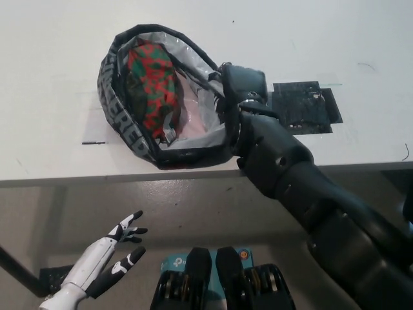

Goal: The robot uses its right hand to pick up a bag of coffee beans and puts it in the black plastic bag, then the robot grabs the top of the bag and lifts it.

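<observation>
The black plastic bag (122, 116) lies open on the white table (51, 77), its silvery lining showing. Inside it rests the red and green coffee bean bag (151, 81). My black right hand (240, 87) sits at the bag's right rim, its fingers curled over the edge and closed on it. My white left hand (116, 255) hangs below the table's front edge at the lower left, open, holding nothing.
A black square patch (303, 106) is stuck on the table to the right of my right hand. A short dark mark (93, 143) lies near the front edge, left of the bag. The table's front edge runs across the middle of the view.
</observation>
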